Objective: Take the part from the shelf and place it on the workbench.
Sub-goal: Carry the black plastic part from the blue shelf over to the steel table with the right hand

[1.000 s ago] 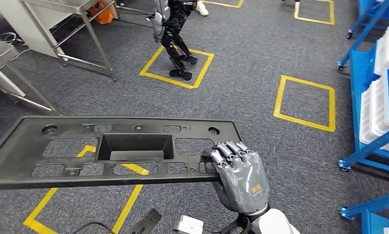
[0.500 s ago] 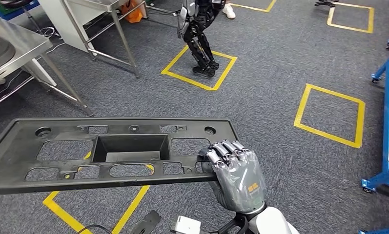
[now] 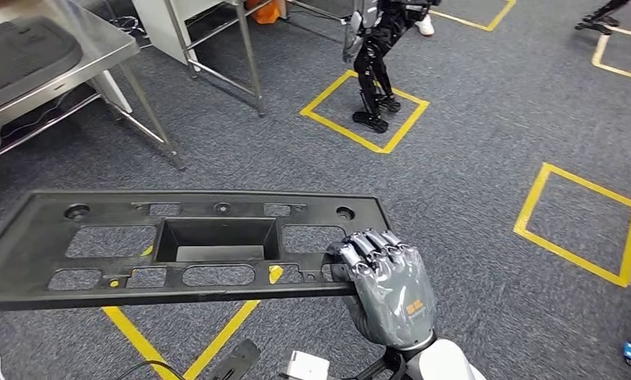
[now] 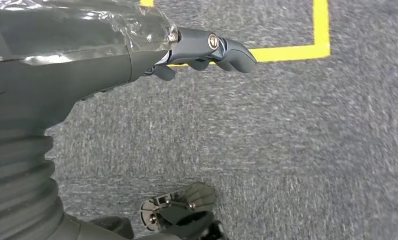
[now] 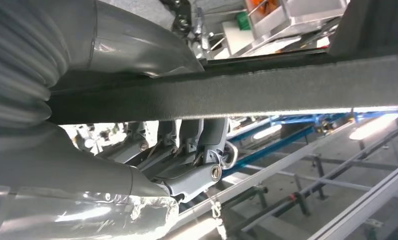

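I see the steel workbench point(image 3: 98, 59) far ahead-left of my right hand point(image 3: 387, 289), which grips one end of the long black plastic panel point(image 3: 177, 245); it could twist loose. Left hand point(image 4: 206, 50) hangs curled, empty.

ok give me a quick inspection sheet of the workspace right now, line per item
surface: steel workbench at upper left, a dark panel lying on it.
job's things: black plastic part held level above the floor.
grippers: right hand grips the part's right end; left hand hangs over carpet, holding nothing, fingers curled.
cables: black cable at bottom edge.
surroundings: grey carpet, yellow floor squares, another robot standing in one.
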Controlling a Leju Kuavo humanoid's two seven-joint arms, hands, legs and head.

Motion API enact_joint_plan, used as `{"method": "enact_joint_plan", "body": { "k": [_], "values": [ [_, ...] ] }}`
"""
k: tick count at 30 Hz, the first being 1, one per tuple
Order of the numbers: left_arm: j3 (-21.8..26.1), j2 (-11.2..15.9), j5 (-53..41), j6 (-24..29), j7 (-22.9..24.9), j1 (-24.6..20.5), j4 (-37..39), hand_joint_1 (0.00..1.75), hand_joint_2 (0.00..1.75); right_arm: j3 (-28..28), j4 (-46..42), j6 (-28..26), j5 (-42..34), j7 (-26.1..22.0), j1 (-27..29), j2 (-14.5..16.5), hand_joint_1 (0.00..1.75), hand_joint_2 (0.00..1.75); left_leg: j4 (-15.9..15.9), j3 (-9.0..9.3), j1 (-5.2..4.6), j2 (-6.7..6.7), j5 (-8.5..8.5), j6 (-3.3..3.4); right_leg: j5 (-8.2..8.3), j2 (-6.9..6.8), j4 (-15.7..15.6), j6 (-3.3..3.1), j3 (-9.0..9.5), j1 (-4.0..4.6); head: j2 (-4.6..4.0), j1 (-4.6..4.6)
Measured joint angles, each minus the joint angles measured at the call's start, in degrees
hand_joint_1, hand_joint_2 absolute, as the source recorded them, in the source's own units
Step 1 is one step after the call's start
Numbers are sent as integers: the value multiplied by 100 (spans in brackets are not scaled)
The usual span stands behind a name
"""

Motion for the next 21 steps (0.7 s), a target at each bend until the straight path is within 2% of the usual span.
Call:
{"method": "enact_joint_plan", "body": {
  "k": [1, 2, 4, 6, 8, 10, 12, 13, 14, 15, 16, 18, 19, 20, 21],
  "values": [
    [0, 1, 4, 0, -1, 4, 0, 0, 175, 1, 0, 2, 0, -2, 0, -2, 175, 175, 14, 7, -3, -68, -10, -2, 201, 20, -196, -15, 43, 1, 0, 1],
    [0, 1, 8, 1, -4, 5, 0, 0, 175, 1, 0, 3, 0, -4, 0, -2, 175, 175, 32, 12, -2, -134, -24, -10, 457, 74, -553, -34, 169, -1, 0, 4],
    [0, 2, 15, 1, -13, 1, 0, 0, 175, 1, -1, 8, 0, -16, -3, -1, 175, 175, 93, -13, -7, -253, -59, -50, 781, 274, -1217, -65, 419, -12, 0, 14],
    [0, 2, 17, 2, -17, 7, 0, 0, 175, 3, -2, 19, -3, -25, -4, 1, 175, 175, 129, -63, 12, -346, -70, -116, 814, 373, -1433, -93, 493, 2, 0, 14],
    [1, 6, 17, 5, -17, 25, 0, 0, 175, 5, -2, 36, -5, -26, -7, 10, 175, 175, 134, -76, 41, -397, -71, -189, 832, 274, -1483, -150, 520, 12, 0, 6],
    [1, 13, 14, 9, -17, 31, 0, 0, 175, 5, -3, 51, -4, -26, -15, 24, 175, 175, 342, -147, 32, -219, -198, -258, 848, 150, -1542, -209, 577, -5, 0, -40],
    [0, 15, 9, 10, -17, 18, 0, 0, 175, 5, -3, 60, -5, -27, -13, 32, 175, 175, 965, -436, 38, 42, -507, -321, 834, 20, -1563, -248, 620, 3, 0, -94],
    [0, 15, 6, 9, -16, 13, 0, 0, 175, 5, -4, 66, -5, -27, -11, 33, 175, 175, 1338, -629, 56, 103, -655, -348, 820, -48, -1561, -261, 629, 12, 0, -103],
    [0, 15, 2, 9, -16, 14, 0, 0, 175, 5, -3, 72, -5, -27, -7, 33, 175, 175, 1603, -772, 71, 132, -725, -367, 806, -112, -1559, -266, 637, 18, 0, -104],
    [0, 15, -4, 9, -15, 18, 0, 0, 175, 5, -3, 76, -4, -27, -5, 33, 175, 175, 1679, -822, 84, 148, -692, -378, 791, -171, -1558, -264, 648, 21, 0, -106],
    [0, 16, -12, 7, -15, 21, 0, 0, 175, 5, -3, 80, -4, -27, -5, 34, 175, 175, 1523, -753, 92, 164, -554, -380, 774, -226, -1557, -256, 666, 21, 0, -109],
    [0, 19, -29, -10, -6, 16, 0, 0, 175, 5, -4, 80, -4, -28, -6, 38, 175, 175, 756, -371, 85, 288, -173, -351, 729, -323, -1559, -221, 726, 24, 0, -115],
    [0, 21, -40, -28, 1, 8, 0, 0, 175, 5, -4, 82, -4, -28, -8, 40, 175, 175, 410, -204, 61, 360, -47, -315, 704, -362, -1557, -195, 752, 34, 0, -111],
    [0, 22, -55, -49, 8, 3, -1, 0, 175, 5, -4, 85, -4, -28, -9, 42, 175, 175, 196, -107, 34, 414, 9, -274, 685, -394, -1559, -166, 770, 42, 0, -105],
    [0, 29, -69, -74, 13, 3, -1, 0, 175, 5, -4, 89, -4, -29, -11, 42, 175, 175, 116, -81, 6, 437, 0, -234, 671, -424, -1566, -137, 782, 47, 0, -96]
  ]
}}
